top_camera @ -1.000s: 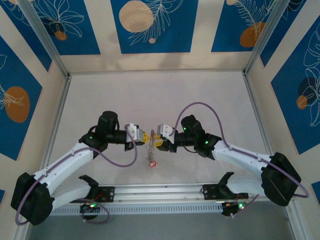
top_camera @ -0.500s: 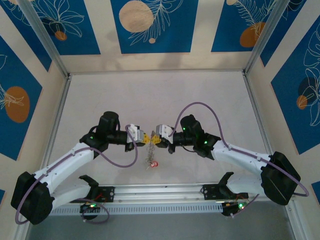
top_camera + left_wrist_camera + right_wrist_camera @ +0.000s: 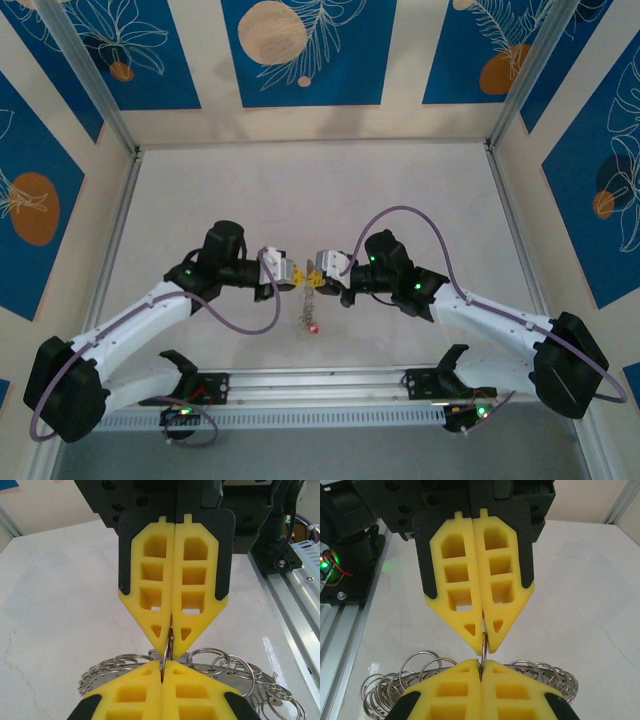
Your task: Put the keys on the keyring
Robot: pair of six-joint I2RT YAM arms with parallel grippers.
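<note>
Seen from above, two white robot arms reach in from 7 and 5 o'clock and meet tip to tip at the middle of a pale, faintly veined table [image 3: 300, 200]. The left gripper [image 3: 292, 279] points toward 3 o'clock and the right gripper [image 3: 315, 283] toward 9 o'clock, their yellow foam tips almost touching. Between them is the keyring [image 3: 304, 305], a silvery bunch whose long axis runs from 12 to 6 o'clock, square across the line of the two grippers. Both arms are equally near it. At its 6 o'clock end sits a small red speck, probably one of the keys [image 3: 313, 329]; whether that end rests on the table cannot be told. In each wrist view both pairs of yellow pads are pressed flat together, and both pinch the same thin wire loop, edge-on, from opposite sides. Below the pinch a fan of small wire rings spreads toward 4 and 8 o'clock. Since both grippers clamp one loop, the coming move likely turns on working that loop along this shared line. The tabletop around is bare and smooth, an aluminium rail [image 3: 330, 380] runs along the near edge at 6 o'clock, and blue-and-cream patterned walls [image 3: 300, 50] stand well apart.
</note>
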